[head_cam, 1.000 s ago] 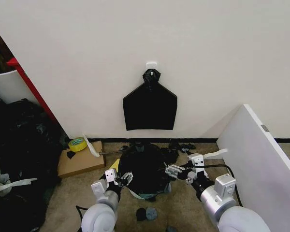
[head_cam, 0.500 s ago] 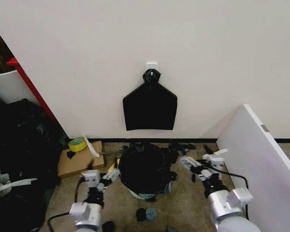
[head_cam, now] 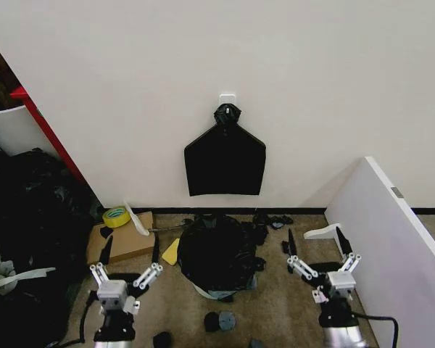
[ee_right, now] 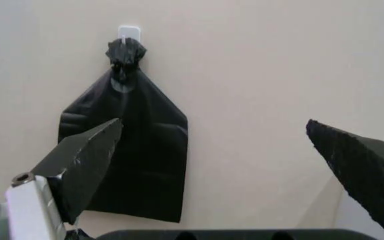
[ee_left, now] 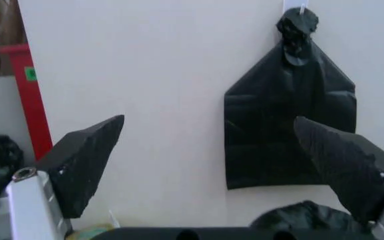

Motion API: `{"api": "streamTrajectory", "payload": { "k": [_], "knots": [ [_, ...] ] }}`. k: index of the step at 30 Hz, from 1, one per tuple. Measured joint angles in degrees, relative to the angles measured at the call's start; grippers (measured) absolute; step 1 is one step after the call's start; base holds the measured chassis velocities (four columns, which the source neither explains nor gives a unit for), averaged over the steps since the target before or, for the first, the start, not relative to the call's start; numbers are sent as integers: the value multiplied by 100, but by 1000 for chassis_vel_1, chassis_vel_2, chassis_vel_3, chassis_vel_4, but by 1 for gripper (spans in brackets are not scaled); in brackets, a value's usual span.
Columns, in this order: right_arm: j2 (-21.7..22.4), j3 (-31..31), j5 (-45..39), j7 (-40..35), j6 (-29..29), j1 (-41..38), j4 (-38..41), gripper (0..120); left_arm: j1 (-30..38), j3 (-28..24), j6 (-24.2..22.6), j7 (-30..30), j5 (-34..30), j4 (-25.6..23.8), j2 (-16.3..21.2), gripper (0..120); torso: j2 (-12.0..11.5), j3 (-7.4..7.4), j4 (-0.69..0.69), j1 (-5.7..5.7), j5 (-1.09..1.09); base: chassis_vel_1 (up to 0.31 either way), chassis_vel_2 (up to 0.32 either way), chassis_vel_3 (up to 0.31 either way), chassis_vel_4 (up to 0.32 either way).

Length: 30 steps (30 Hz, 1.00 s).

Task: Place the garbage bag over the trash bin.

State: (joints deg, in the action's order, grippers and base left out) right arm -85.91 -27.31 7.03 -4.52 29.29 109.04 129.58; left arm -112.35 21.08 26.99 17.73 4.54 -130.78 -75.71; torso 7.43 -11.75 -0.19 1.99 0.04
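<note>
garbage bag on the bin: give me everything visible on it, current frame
The garbage bag is thin, glossy black plastic, crinkled and limp. It is draped over the trash bin, covering its top and most of its sides; only a pale strip of the bin's base shows below the bag's hem. It sits on the floor by the wall, under the flat black bag hanging from a hook. Neither gripper touches it: the left gripper and right gripper stand open on either side, clear of it.

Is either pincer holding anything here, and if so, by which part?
Nothing is held. The left pincer and right pincer are both open and empty, on either side of the garbage bag draped over the trash bin.
</note>
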Motion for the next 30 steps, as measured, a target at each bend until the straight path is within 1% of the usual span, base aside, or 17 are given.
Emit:
{"api": "streamTrajectory", "payload": {
  "k": [7,11,26,30],
  "knots": [
    [-54,101,97,-258,-129,116,124,100,-139,-114,108,65,140,-48,-44,100,0,0,0,0,1,0,0,0,0],
    [-54,106,100,-281,-150,115,127,100,-135,-114,113,78,136,-52,-19,100,0,0,0,0,1,0,0,0,0],
    [-41,110,84,-288,-179,101,132,100,40,-212,66,109,104,190,29,100,0,-1,0,0,0,0,0,0,0],
    [-40,111,79,-289,-182,99,132,100,57,-341,45,109,142,205,49,100,0,-1,1,1,1,0,0,0,0]
  ]
}}
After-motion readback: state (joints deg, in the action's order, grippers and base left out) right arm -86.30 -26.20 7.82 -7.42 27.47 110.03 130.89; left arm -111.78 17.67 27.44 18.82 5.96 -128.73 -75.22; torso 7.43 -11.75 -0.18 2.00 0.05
